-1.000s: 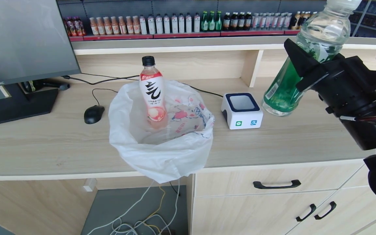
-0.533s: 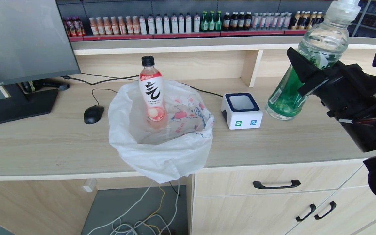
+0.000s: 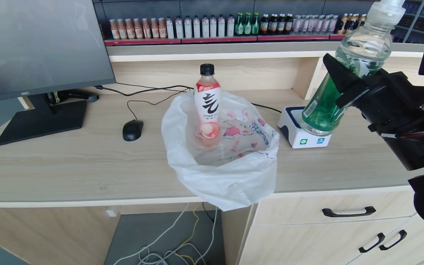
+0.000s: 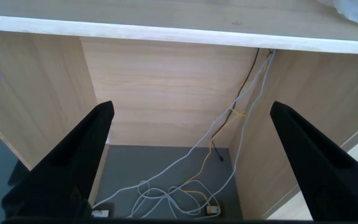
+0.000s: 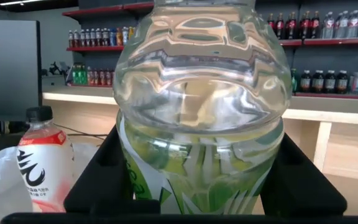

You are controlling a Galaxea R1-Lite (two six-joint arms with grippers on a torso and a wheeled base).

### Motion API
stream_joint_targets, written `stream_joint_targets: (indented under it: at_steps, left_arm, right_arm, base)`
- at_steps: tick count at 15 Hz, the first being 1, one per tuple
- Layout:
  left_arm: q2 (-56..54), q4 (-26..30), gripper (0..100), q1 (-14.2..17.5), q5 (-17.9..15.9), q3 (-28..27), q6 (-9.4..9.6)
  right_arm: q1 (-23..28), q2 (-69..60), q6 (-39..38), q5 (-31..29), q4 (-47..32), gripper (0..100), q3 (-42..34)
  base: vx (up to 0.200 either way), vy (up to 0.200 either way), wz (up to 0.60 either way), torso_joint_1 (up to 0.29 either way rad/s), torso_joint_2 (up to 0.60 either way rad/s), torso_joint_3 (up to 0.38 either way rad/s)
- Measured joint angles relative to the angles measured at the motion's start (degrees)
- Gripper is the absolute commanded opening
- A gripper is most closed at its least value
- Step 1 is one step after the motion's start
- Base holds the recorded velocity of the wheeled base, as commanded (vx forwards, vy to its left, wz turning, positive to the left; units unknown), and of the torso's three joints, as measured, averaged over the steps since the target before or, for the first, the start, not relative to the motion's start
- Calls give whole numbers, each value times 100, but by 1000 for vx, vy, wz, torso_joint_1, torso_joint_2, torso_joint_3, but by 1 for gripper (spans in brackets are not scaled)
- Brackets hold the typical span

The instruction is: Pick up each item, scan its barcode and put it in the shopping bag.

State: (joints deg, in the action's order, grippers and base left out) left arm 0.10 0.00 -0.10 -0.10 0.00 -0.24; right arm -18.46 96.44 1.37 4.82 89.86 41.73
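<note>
right gripper point(image 3: 348, 79) — fingers clamped on green bottle point(image 3: 320, 106), tilted, base just over scanner point(image 3: 309, 139) | pink bottle point(image 3: 207, 106) upright in shopping bag point(image 3: 226, 176), beside scanner | left gripper point(image 4: 191, 112) — fingers spread, empty

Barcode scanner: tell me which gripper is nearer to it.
Right. The right gripper holds the green bottle over the barcode scanner; the left gripper hangs open out past the counter edge, facing the cables.

Bright, even overhead light; faint, soft shadows on the counter point(image 3: 68, 165); pale sheen on the monitor point(image 3: 31, 40); glints in the clear bottle point(image 5: 201, 93); dimmer beneath the counter.
</note>
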Motion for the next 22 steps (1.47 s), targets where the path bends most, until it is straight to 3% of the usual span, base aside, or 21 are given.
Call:
stream_joint_targets:
  at_steps: [3, 11, 22]
  left_arm:
    - [0, 0, 100, 7, 0, 0, 2]
    - [0, 2, 100, 5, 2, 0, 9]
    - [0, 0, 100, 0, 0, 0, 9]
  right_arm:
    - [2, -9, 0, -2, 16, 0, -28]
    - [-22, 66, -6, 9, 9, 0, 143]
    - [-224, 1302, -26, 18, 13, 0, 1425]
  base:
    - [0, 200, 0, 4, 4, 1]
    - [0, 0, 0, 0, 0, 0]
    - [0, 0, 0, 0, 0, 0]
